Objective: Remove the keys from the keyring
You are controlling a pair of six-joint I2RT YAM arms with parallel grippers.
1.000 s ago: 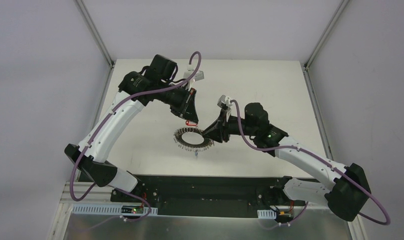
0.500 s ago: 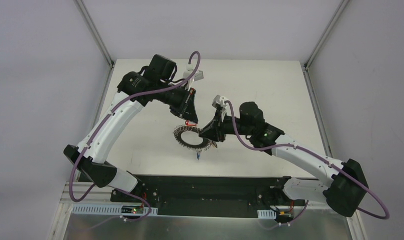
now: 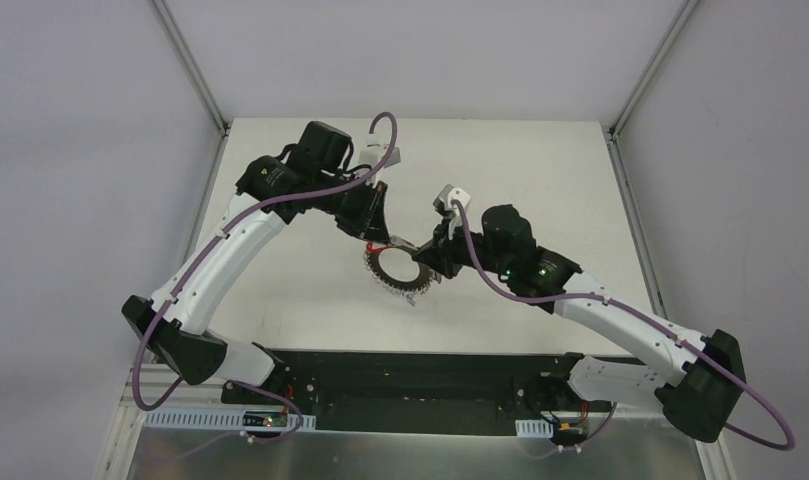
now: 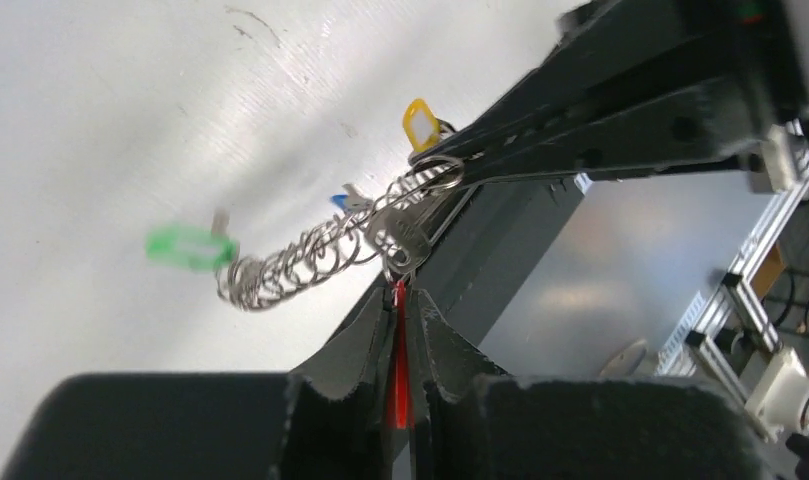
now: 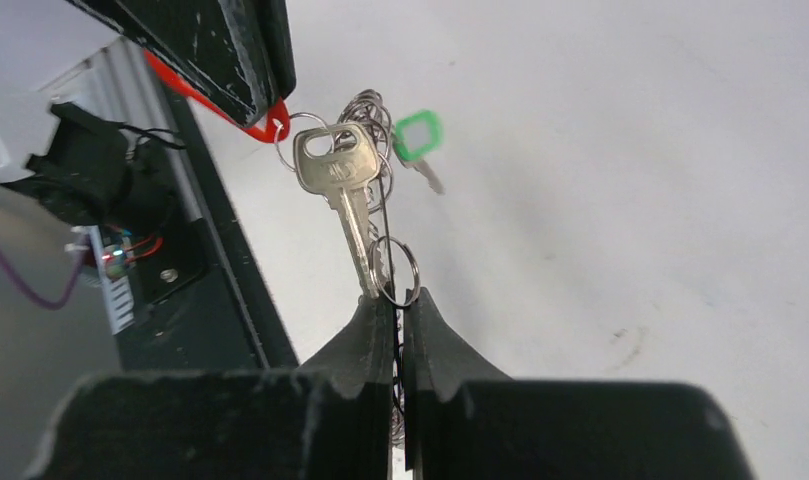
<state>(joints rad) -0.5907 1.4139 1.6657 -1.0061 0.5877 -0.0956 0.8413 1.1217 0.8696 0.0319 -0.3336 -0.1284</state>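
1. The left hand (image 4: 400,297) is clamped on the red tag (image 4: 399,380); the right hand (image 5: 395,305) pinches the keyring (image 4: 300,262), strung between them over the surface (image 3: 540,170)
2. Likely light, springy, slippery wire; the stiff key (image 5: 342,190) head offers the surer hold

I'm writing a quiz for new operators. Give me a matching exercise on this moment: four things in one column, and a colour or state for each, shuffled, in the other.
1 left hand
2 right hand
3 keyring
4 loose tag

a green
b shut on the keyring
c shut on the red tag
d silvery coiled wire

Pairs: 1-c, 2-b, 3-d, 4-a
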